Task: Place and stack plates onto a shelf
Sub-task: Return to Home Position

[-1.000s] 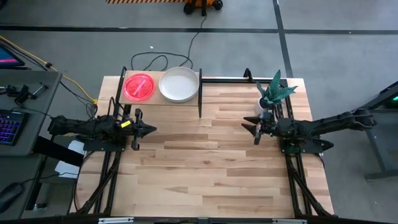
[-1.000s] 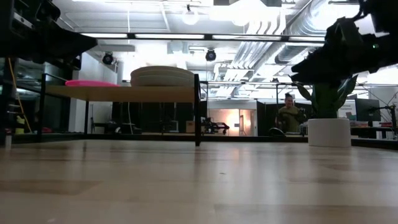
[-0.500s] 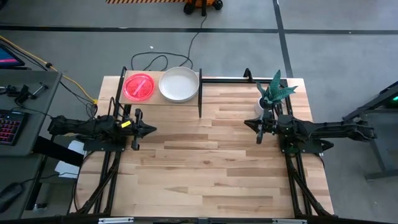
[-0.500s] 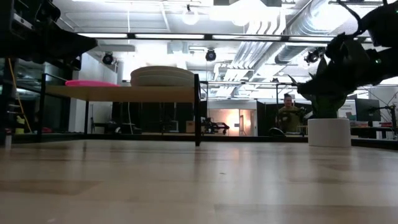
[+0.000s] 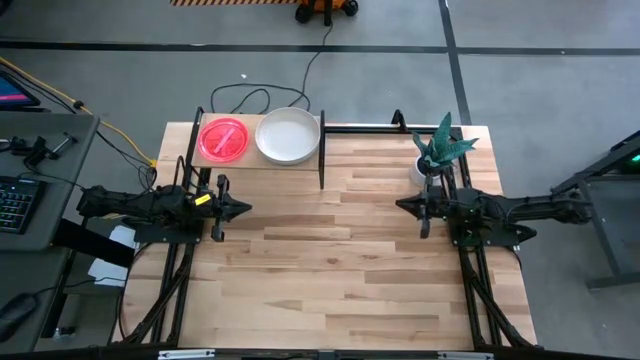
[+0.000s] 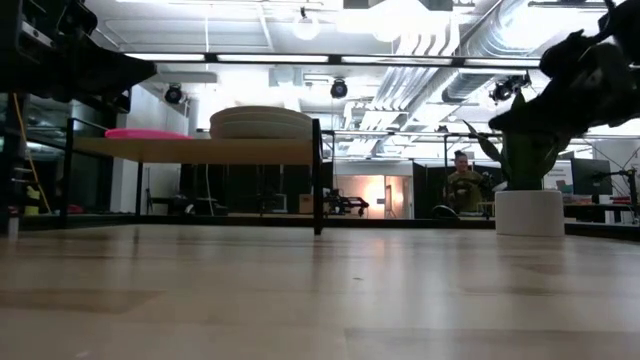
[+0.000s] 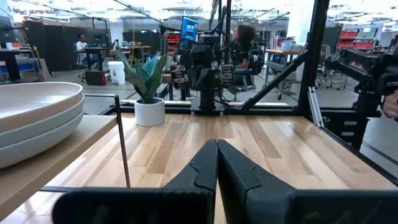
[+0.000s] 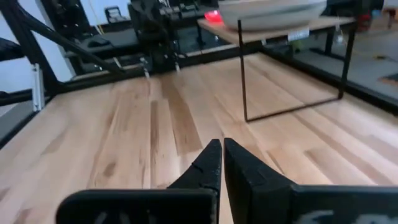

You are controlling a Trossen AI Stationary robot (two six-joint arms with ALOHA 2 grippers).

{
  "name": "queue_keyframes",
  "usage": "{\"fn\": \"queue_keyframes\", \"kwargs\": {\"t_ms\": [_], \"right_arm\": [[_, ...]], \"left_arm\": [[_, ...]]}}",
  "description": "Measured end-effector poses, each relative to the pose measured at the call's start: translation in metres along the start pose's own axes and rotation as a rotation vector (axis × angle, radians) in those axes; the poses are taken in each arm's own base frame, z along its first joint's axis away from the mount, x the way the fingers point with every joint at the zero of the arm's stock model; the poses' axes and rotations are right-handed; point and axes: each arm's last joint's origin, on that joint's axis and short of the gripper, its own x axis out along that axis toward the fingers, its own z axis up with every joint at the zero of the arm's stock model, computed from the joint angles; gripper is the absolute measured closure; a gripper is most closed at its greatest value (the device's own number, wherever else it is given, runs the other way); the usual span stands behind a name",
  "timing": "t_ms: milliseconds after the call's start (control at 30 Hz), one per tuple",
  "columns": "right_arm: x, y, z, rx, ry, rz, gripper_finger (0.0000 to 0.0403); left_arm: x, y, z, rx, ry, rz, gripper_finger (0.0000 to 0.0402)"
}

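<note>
The left gripper (image 5: 243, 208), closed and empty, sat at nine o'clock. The plates (image 5: 288, 136) stood stacked on the shelf (image 5: 254, 122) at eleven. The right gripper (image 5: 402, 205), closed too, hung at three, near the plant pot (image 5: 421, 168); retracting carelessly could topple it.

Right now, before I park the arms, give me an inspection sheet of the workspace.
Surface: plank table, no spills seen.
Job's things: pink plates and pale plates stacked side by side on the shelf.
Clutter: plant pot at the back right.
Grippers: left gripper shut, by the left edge; right gripper shut, near the pot; both empty.
Cables: black cable looped behind the shelf.
Surroundings: person far behind the table.
</note>
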Motion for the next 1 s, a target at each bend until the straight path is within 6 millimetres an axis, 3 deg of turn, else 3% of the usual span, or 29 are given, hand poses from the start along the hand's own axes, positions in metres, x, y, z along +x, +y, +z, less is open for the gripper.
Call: {"fn": "queue_keyframes", "kwargs": {"t_ms": [200,433,700,833,1000], "right_arm": [[-0.003,0.000,0.004,-0.042,-0.044,0.015,0.0402],[-0.013,0.000,0.010,-0.022,0.042,0.015,0.0402],[-0.019,0.002,0.016,-0.015,-0.059,0.007,0.0402],[-0.015,0.005,0.015,-0.045,-0.202,0.060,0.0402],[-0.016,0.008,0.015,-0.058,-0.203,0.116,0.0402]], "left_arm": [[0.000,0.000,0.000,0.000,0.000,0.000,0.0401],[0.000,0.000,0.000,0.000,0.000,0.000,0.0401],[0.000,0.000,0.000,0.000,0.000,0.000,0.0401],[0.000,0.000,0.000,0.000,0.002,0.000,0.0401],[0.000,0.000,0.000,0.000,0.001,0.000,0.0401]]}}
